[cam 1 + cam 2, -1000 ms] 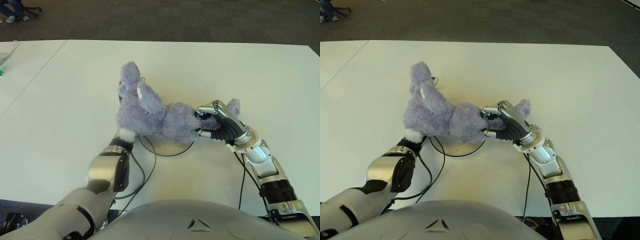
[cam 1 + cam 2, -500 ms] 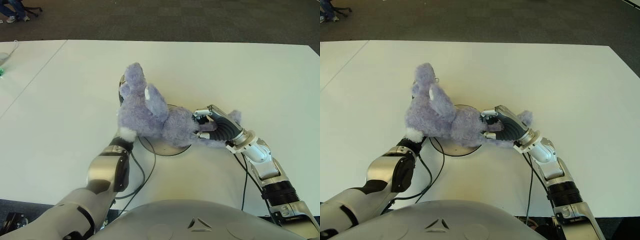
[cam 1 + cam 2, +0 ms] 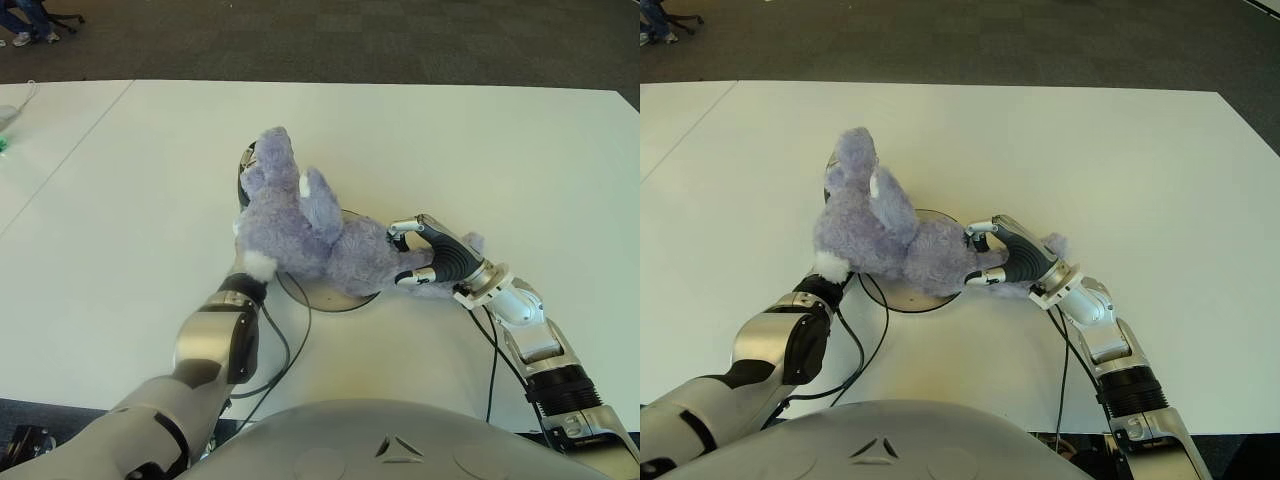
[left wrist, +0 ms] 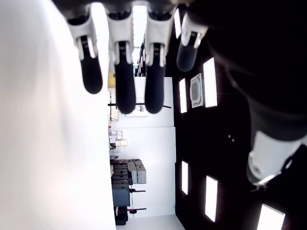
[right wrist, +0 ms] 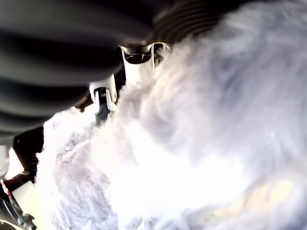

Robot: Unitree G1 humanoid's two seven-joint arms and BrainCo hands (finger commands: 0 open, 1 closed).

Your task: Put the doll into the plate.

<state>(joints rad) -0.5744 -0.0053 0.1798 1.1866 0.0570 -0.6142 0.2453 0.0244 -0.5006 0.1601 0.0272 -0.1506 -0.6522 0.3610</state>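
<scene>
While the purple plush doll point(image 3: 305, 230) sprawls over the round plate point(image 3: 345, 298), its body covers most of the dish and only the near rim peeks out from under the fur! Its head pokes up toward the far side of the white table point(image 3: 480, 150), and one foot trails off past the plate's right edge.

It looks light, soft and squashy, so it should flop and sag instead of holding a shape. The fur gives plenty of friction and nothing looks breakable. The thick rear body seems the best place to hold; an ear or limb would just stretch.

That's where the right hand point(image 3: 432, 258) is, low at the doll's rear, palm turned inward, forearm angled in from the right. Thumb and fingers point(image 3: 408, 228) are opening around the plush, so I judge it is letting go of the doll, though the right wrist view is still filled with fur pressed against the hand.

The left hand point(image 4: 125, 72) is tucked behind the doll's head in the eye views; its wrist view shows straight, slack fingers with nothing in them.
</scene>
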